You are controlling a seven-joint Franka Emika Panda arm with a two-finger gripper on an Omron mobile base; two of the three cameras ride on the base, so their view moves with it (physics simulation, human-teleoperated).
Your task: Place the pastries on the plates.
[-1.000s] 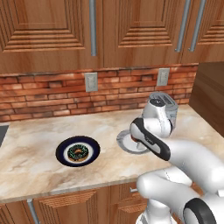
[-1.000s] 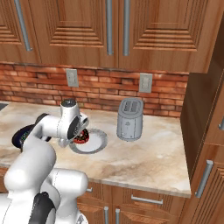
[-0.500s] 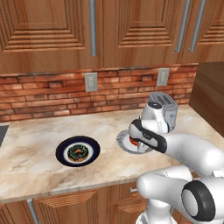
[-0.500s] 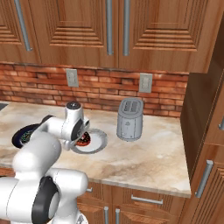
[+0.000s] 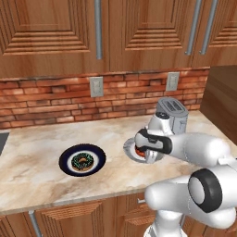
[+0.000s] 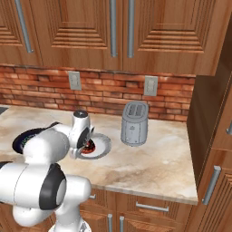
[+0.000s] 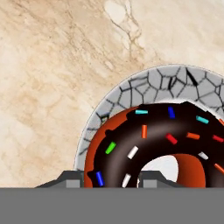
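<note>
The donut with dark brown icing on red-orange dough (image 7: 144, 144) and coloured sprinkles sits between my fingertips (image 7: 72, 179), directly over the pale grey plate (image 7: 162, 83). My gripper (image 5: 141, 150) is shut on this donut (image 6: 89, 146) low over that plate (image 5: 129, 147) at the counter's middle. I cannot tell whether the donut touches the plate. The chocolate donut with green-teal sprinkles (image 5: 82, 161) lies in the centre of the navy plate (image 5: 65, 159) to the left. My arm hides part of the navy plate (image 6: 22, 138) in the right base view.
A silver toaster (image 5: 172, 113) stands just behind the pale plate, close to my hand, and appears again in the right base view (image 6: 134, 123). A brick wall with two outlets runs along the back. A wooden side panel closes the counter at the right.
My hand has sunk a little lower over the pale plate, still carrying the red-orange donut. The navy plate and its donut have not moved.
</note>
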